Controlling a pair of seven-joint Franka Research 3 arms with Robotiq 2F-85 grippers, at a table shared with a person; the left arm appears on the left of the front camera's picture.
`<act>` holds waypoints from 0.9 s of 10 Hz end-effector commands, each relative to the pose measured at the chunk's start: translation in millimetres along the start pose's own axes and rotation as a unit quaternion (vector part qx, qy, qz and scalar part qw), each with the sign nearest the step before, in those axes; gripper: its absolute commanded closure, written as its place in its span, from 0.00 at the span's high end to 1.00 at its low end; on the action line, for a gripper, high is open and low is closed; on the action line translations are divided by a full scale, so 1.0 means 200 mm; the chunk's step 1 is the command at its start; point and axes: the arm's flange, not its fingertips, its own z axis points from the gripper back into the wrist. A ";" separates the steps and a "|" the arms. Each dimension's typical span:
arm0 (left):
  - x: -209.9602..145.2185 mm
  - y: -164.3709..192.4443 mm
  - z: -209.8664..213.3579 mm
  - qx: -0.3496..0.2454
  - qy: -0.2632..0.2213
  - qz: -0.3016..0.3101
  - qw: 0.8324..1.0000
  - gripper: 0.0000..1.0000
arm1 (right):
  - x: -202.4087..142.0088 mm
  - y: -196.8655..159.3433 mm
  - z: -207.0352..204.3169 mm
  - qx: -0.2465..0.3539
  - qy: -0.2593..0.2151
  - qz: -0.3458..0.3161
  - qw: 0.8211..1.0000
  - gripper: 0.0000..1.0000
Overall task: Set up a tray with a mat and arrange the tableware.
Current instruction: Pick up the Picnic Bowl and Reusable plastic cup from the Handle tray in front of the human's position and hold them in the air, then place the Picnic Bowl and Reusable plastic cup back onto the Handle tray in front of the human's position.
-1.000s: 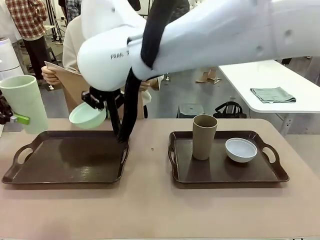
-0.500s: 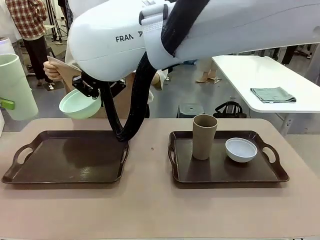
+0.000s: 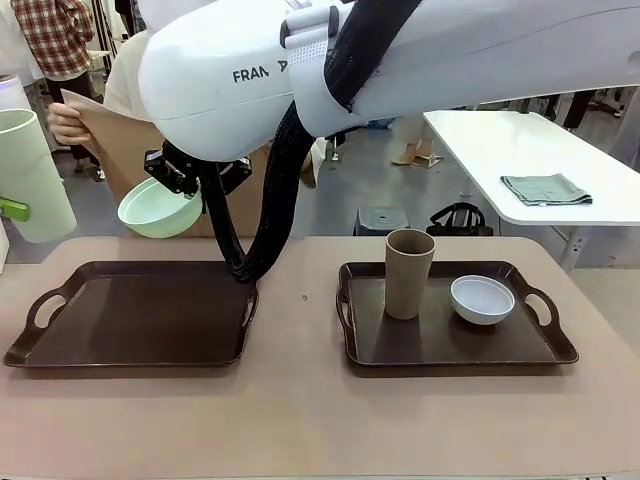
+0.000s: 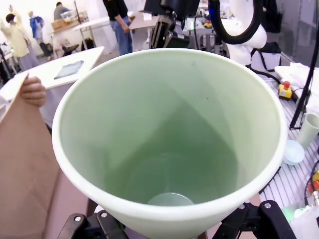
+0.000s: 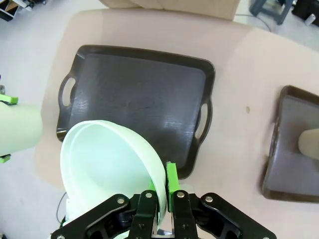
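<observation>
Right pincer point(image 5: 162, 189) pinches tight, reaching across; left pincer point(image 3: 13, 209) grips wide, raised.

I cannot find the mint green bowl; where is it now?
In the front view the mint green bowl hangs at the left, pinched by the right gripper, above the left tray.

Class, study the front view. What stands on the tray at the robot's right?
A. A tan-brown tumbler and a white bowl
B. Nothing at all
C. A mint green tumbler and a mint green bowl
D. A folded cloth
A: the tan-brown tumbler stands upright on the right tray, with the white bowl beside it on the same tray.
</observation>
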 end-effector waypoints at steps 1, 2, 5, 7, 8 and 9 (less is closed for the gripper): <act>0.01 0.00 0.00 0.002 0.003 -0.003 1.000 0.00 | 0.00 0.00 0.00 -0.003 -0.001 0.003 1.000 0.00; 0.01 0.00 0.00 0.002 0.003 -0.003 1.000 0.00 | 0.00 0.00 0.00 -0.003 -0.001 0.003 1.000 0.00; 0.01 0.00 0.00 0.002 0.003 -0.003 1.000 0.00 | 0.00 0.00 0.00 -0.003 -0.001 0.003 1.000 0.00; 0.01 0.00 0.00 0.002 0.003 -0.003 1.000 0.00 | 0.00 0.00 0.00 -0.003 -0.001 0.003 1.000 0.00; 0.01 0.00 0.00 0.002 0.003 -0.003 1.000 0.00 | 0.00 0.00 0.00 -0.003 -0.001 0.003 1.000 0.00; 0.01 0.00 0.00 0.002 0.003 -0.003 1.000 0.00 | 0.00 0.00 0.00 -0.003 -0.001 0.003 1.000 0.00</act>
